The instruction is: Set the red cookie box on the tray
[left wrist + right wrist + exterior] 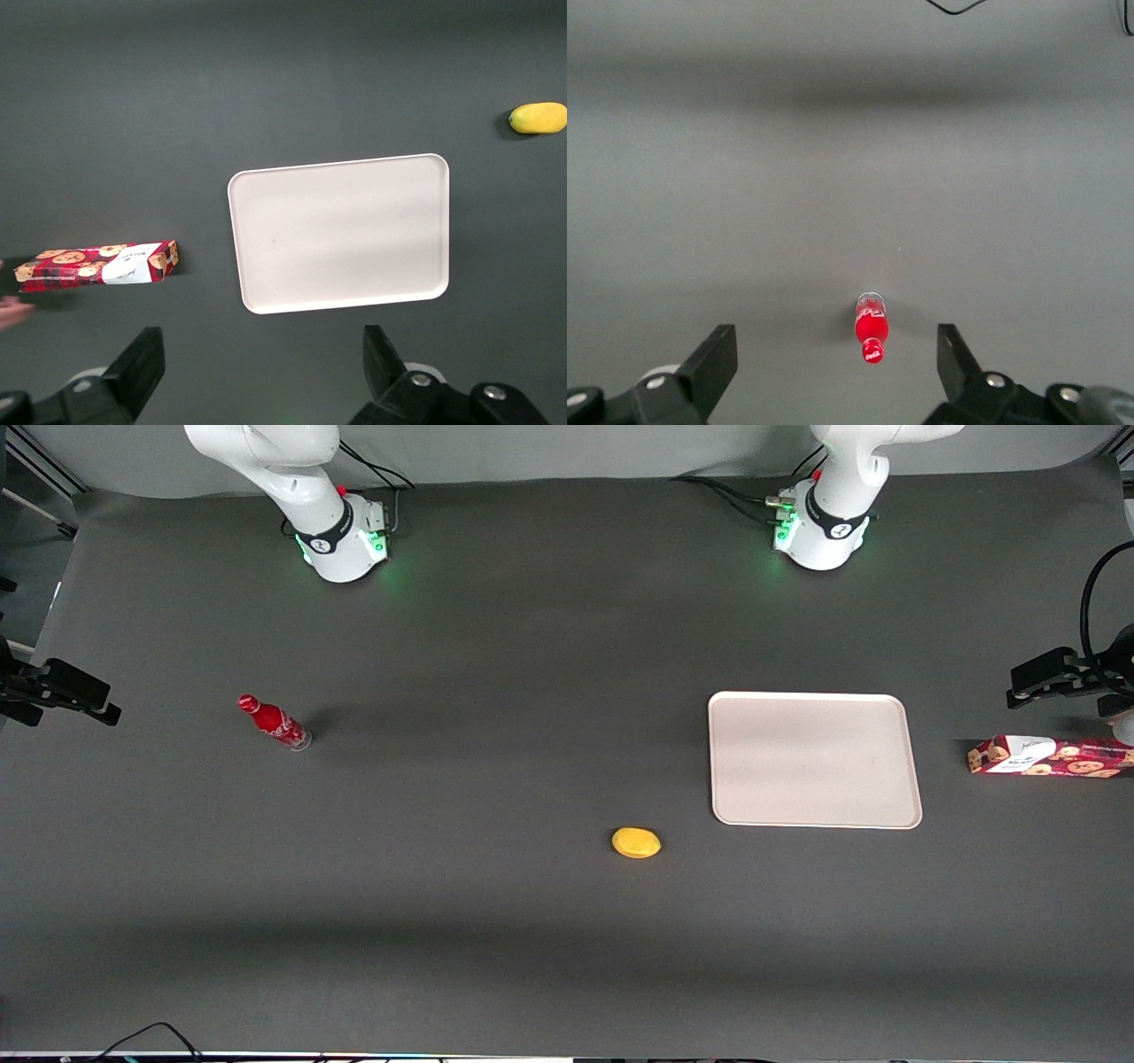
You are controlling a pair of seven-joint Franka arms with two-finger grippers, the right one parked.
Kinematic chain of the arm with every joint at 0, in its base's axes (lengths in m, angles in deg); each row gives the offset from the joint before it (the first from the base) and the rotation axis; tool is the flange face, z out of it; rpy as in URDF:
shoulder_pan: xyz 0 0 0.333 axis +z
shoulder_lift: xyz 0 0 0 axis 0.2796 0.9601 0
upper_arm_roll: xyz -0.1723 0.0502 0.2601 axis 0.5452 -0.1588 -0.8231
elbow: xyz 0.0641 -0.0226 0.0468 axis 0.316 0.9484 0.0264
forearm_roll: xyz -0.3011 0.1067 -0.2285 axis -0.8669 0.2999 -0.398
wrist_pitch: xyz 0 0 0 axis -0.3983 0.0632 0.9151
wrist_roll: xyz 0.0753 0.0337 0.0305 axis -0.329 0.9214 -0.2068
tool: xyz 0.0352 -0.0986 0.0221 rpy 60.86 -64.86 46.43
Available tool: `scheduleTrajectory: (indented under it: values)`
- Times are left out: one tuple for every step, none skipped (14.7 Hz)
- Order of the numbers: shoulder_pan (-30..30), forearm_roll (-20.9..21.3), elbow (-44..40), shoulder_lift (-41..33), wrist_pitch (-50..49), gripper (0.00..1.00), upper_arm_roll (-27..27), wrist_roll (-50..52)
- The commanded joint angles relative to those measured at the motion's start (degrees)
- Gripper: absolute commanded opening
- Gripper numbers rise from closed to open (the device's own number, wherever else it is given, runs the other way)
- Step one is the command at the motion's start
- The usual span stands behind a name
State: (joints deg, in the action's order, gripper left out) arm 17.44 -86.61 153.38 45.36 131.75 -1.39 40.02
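On the table, red cookie box (97, 265) lies beside bare tray (341, 233); my hand (261, 367) hovers wide open, empty — nothing done.

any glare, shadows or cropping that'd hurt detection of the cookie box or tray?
Front view: red cookie box is cut by the frame edge; tray evenly lit, no glare; soft shadow bands cross the table. Left wrist view: box and tray sharp and whole, box casts a slight shadow; the gripper, jaws open, hangs high above the table.

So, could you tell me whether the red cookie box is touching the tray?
Apart: the left wrist view shows bare table between the red cookie box and the tray; the gripper hangs open above.
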Motion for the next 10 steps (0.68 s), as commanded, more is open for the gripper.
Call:
scheduleTrajectory:
  values:
    - [-0.07,-0.47,-0.22,-0.48,0.52,1.0,-0.04,-0.42]
    - [-0.15,0.14,-0.22,-0.48,0.6,1.0,-0.04,-0.24]
    - [-0.15,0.15,-0.22,-0.48,0.6,1.0,-0.04,-0.07]
    - [-0.15,0.23,-0.22,-0.57,0.6,1.0,-0.04,0.2]
    - [-0.07,0.23,-0.22,-0.48,0.17,1.0,-0.21,0.55]
    - [0.11,0.58,-0.04,-0.48,-0.53,1.0,-0.65,1.33]
    - [0.02,1.63,-0.13,-0.65,-1.23,1.0,-3.0,3.26]
    - [0.02,2.25,-0.22,-0.74,-2.29,1.0,-5.9,6.15]
    - [0.02,2.52,-0.22,-0.74,-2.56,1.0,-10.02,8.7]
    - [0.02,2.61,-0.13,-0.48,-2.56,1.0,-14.24,9.77]
